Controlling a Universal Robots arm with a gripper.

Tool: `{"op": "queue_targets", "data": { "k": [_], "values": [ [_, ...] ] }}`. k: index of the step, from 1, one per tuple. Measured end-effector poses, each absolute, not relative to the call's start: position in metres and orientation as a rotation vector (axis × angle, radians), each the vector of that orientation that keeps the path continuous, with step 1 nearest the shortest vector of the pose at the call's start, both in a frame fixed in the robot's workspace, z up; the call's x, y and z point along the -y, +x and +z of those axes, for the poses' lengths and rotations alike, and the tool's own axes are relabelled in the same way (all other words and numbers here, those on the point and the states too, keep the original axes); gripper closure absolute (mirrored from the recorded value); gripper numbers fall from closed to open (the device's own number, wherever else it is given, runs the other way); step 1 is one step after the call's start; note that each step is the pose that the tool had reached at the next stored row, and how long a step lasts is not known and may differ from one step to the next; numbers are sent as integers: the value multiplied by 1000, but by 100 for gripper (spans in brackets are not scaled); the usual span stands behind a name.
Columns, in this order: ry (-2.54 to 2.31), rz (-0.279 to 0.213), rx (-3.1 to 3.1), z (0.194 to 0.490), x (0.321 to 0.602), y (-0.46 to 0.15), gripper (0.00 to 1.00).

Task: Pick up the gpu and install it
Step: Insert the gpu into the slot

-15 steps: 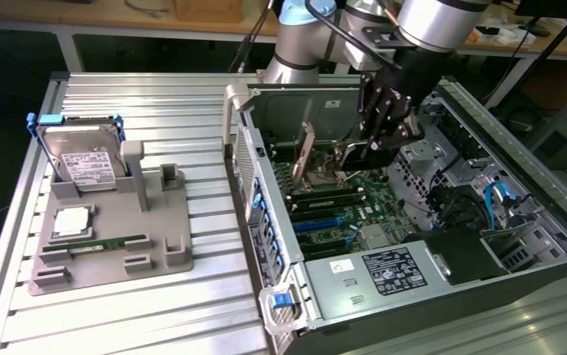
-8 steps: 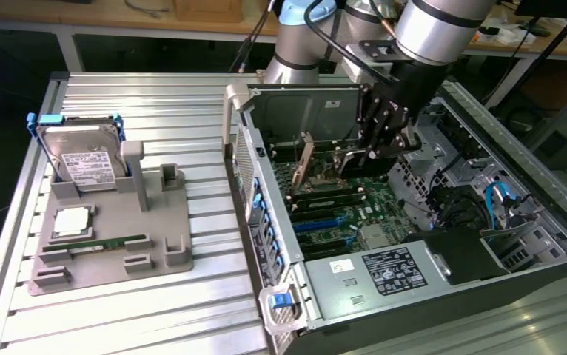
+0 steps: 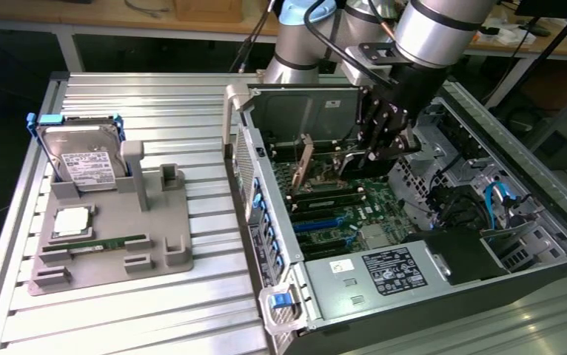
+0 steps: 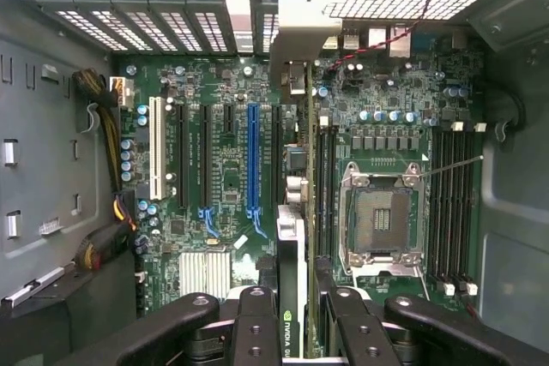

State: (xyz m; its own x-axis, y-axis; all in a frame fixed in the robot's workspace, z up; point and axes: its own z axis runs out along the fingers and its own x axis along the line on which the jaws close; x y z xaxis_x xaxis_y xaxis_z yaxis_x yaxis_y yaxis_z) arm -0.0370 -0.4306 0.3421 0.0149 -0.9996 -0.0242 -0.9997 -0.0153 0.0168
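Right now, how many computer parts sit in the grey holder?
3: a hard drive standing upright at its far end, a square silver chip in front, a green memory stick nearer still.

arm [image 3: 442, 29]: smooth silvery-grey tubes, darker grey joint housings | cable [image 3: 309, 28]: black, looped beside the joints | wrist mount [image 3: 387, 53]: dark grey plate | gripper [image 3: 368, 151]: matte black, jointed link fingers [image 4: 256, 332] with round pivot fasteners, probably screws

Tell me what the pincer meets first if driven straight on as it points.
The pincer grips a thin dark graphics card, which would touch first, probably on the green motherboard beside the long blue slot; depth unclear.
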Motion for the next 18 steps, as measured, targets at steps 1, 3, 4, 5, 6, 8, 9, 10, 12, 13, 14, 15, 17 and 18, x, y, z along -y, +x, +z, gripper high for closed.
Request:
{"op": "queue_targets", "data": {
  "k": [1,3,4,5,6,8,9,10,12,13,14,15,17,18],
  "values": [
    [-2235,45,-2201,342,431,-37,73],
    [-2235,45,-2201,342,433,-37,73],
    [-2235,45,-2201,342,434,-37,73],
    [-2235,45,-2201,342,435,-37,73],
    [-2235,45,-2201,342,436,-37,73],
    [-2234,46,-2201,342,439,-37,73],
    [-2234,46,-2201,342,440,-37,73],
    [-2234,46,-2201,342,441,-37,73],
    [-2234,47,-2200,342,442,-37,73],
    [-2234,47,-2200,342,442,-37,73],
    [-2234,47,-2200,342,442,-37,73],
    [-2234,47,-2200,342,442,-37,73],
    [-2234,47,-2200,342,442,-37,73],
    [-2234,47,-2200,342,442,-37,73]
  ]
}}
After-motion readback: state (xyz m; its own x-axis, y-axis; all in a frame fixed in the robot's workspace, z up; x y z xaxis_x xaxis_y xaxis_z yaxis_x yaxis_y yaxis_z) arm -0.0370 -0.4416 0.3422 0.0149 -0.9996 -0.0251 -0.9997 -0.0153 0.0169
